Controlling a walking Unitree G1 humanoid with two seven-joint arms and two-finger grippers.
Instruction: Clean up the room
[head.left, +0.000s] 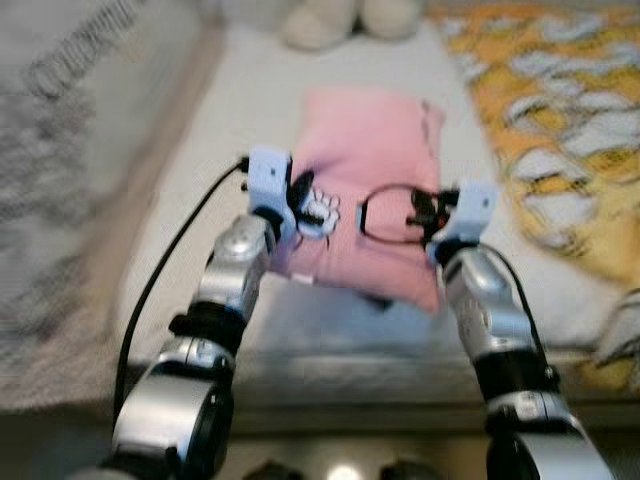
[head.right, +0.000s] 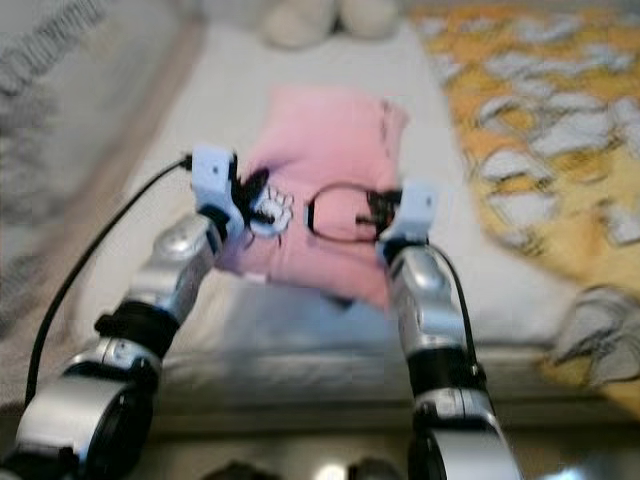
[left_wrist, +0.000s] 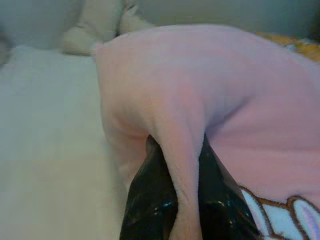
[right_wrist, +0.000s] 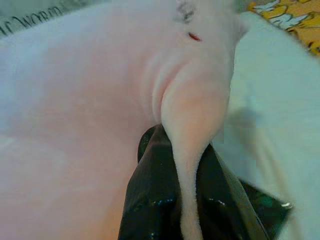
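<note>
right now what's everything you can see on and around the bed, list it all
soft pink fleece pillow with a white cartoon print: one, pink, held up over the middle of the bed, pinched at both lower edges
white bed sheet: one, white, covers the mattress under the pillow
yellow blanket with white and grey pattern: one, yellow, spread on the bed's right side
cream plush toy: one, cream, at the far end of the bed, blurred
grey patterned fabric with dark lettering: one, grey, along the bed's left side
left gripper: one, black fingers, shut on a fold of the pillow's left edge
right gripper: one, black fingers, shut on a fold of the pillow's right edge
</note>
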